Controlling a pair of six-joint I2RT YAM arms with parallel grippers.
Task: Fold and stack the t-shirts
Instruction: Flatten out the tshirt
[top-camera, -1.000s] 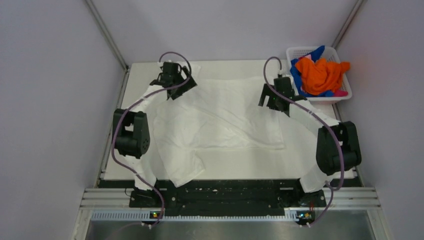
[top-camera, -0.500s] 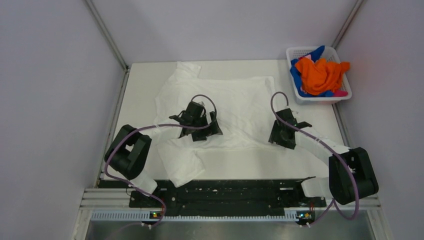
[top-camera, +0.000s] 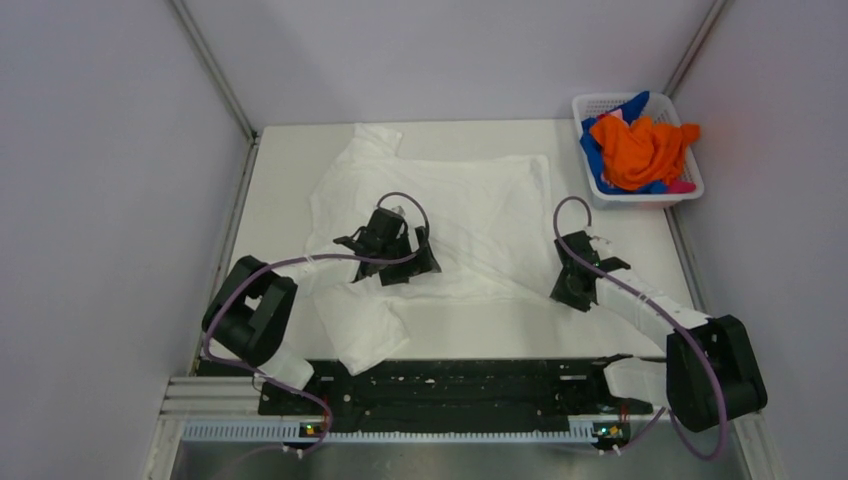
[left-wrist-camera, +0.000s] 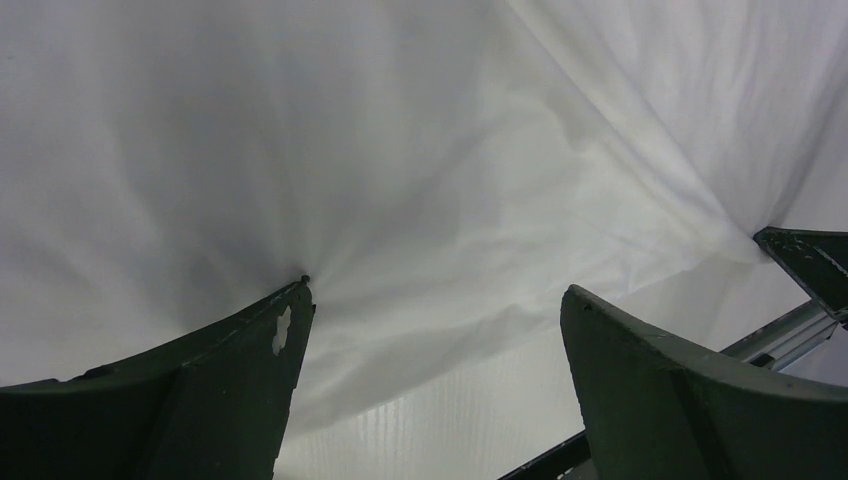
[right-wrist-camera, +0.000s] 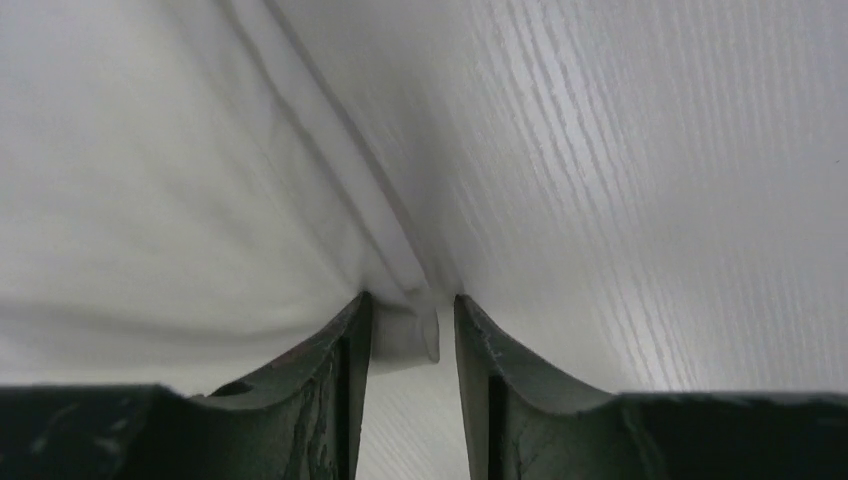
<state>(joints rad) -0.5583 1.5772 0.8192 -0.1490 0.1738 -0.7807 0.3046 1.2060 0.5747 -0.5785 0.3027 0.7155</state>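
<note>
My left pincer (left-wrist-camera: 437, 290) stood wide open, its 2 fingers well apart. The white t-shirt (left-wrist-camera: 400, 140) filled everything ahead of them. My left-hand fingertip (left-wrist-camera: 255, 345) touched the cloth, creases fanning out from it. Bare table (left-wrist-camera: 420, 430) showed between the fingers.

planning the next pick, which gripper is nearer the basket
Right. The right gripper is at the white t-shirt's near right corner, on the basket's near side; the left gripper is over the shirt's middle, farther left.
</note>
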